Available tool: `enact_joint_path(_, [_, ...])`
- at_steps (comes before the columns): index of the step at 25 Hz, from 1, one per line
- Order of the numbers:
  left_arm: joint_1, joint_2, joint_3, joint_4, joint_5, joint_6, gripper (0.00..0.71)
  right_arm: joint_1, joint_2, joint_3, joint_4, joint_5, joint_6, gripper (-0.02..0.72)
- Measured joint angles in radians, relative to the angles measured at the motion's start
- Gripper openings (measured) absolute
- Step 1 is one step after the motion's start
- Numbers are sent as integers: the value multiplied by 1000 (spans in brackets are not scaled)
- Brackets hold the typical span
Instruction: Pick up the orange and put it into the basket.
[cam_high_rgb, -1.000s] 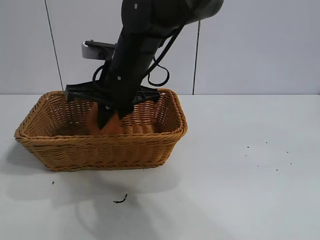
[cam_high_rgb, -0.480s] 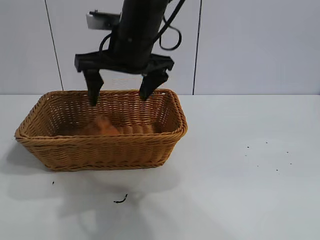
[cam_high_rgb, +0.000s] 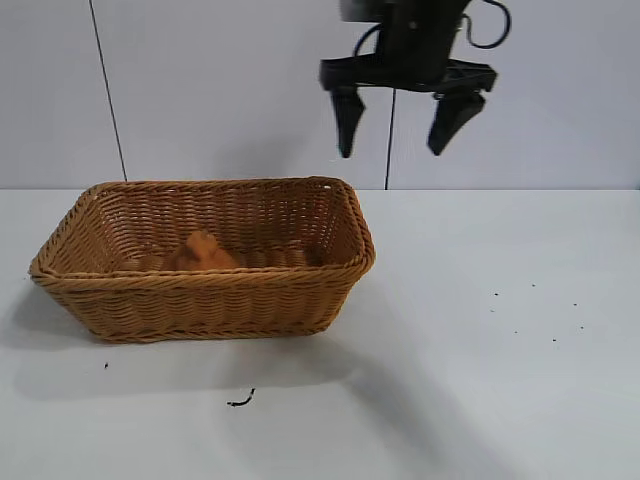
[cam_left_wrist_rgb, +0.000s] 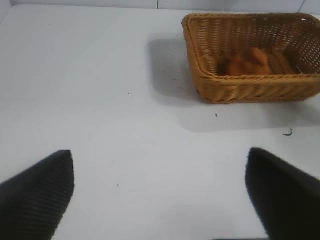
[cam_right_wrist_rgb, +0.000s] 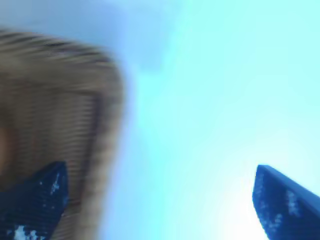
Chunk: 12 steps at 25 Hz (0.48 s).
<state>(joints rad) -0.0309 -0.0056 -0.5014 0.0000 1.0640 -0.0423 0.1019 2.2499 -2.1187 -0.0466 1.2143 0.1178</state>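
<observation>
Above the basket's right end, high off the table, the right gripper (cam_high_rgb: 398, 125) hangs with fingers spread wide, nothing between them, touching nothing. Exterior view cuts the arm off at the frame's upper edge; only the finger bar and two dark fingers (cam_high_rgb: 345, 122) show.

Orange (cam_high_rgb: 201, 252) sits inside the basket (cam_high_rgb: 205, 290), on the floor toward the left half, partly hidden behind the near wall. Only its upper part is visible from outside.

Left wrist view gives the better look at the orange (cam_left_wrist_rgb: 248, 62): it lies in the basket (cam_left_wrist_rgb: 240, 87), free of any finger. Left gripper (cam_left_wrist_rgb: 160, 190) is also wide open and empty; just its two dark fingertips (cam_left_wrist_rgb: 42, 192) show at the frame corners, over bare white table (cam_left_wrist_rgb: 110, 100), well apart from the basket. This gripper does not appear in the exterior view, so where it sits relative to the rig can't be placed from there.

Right wrist view is smeared: a brown woven blur is the basket (cam_right_wrist_rgb: 60, 125), with one fingertip (cam_right_wrist_rgb: 37, 200) over it and the other over the table (cam_right_wrist_rgb: 200, 100). Orange not made out in that view.

Small dark curl of debris (cam_high_rgb: 240, 400) on the table in front of the basket; scattered specks (cam_high_rgb: 530, 310) to the right.
</observation>
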Motion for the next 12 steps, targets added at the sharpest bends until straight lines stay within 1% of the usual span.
enact_joint_path(3, [0, 0, 0, 0, 0, 0, 666, -60, -2, 13, 5, 0, 0, 694])
enact_joint_path(5, [0, 0, 0, 0, 0, 0, 666, -82, -9, 46, 14, 0, -8, 694])
enact_joint_path(9, [0, 0, 0, 0, 0, 0, 666, -92, -57, 171, 23, 0, -41, 694])
enact_joint_path(12, [0, 0, 0, 0, 0, 0, 666, -92, -143, 305, 29, 1, -47, 694])
